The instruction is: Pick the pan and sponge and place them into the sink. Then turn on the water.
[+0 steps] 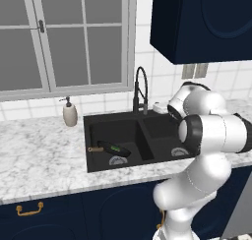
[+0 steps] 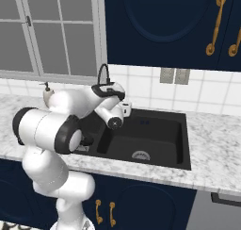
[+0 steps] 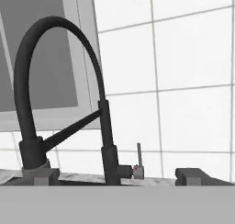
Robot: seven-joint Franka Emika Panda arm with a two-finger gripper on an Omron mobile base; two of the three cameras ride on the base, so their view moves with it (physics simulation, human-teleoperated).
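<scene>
black double-basin sink (image 1: 93, 135) set into a marbled white counter (image 1: 39, 155), below a grey-framed window (image 1: 64, 37). in the sink's left basin, seen from the left base view: pan (image 1: 114, 149) lying tilted, wooden handle end poking out toward the left wall, with a strip of green sponge (image 1: 116, 148) on top of it. right basin (image 2: 150, 135) bare apart from its round silver drain (image 2: 140, 155). beige soap dispenser (image 1: 70, 112) standing on the counter just left of the sink, apart from it. tall black arched faucet (image 3: 50, 94) rising at the back between the basins, with a small lever (image 3: 138, 159) sticking up from the side of its base. gripper (image 3: 119, 179) low in front of the faucet base, jaws spread wide, gripping nothing, fingertips (image 3: 190, 176) either side of the faucet column and not touching it. arm reaching forward over the sink toward the tiled wall (image 3: 193, 81).
</scene>
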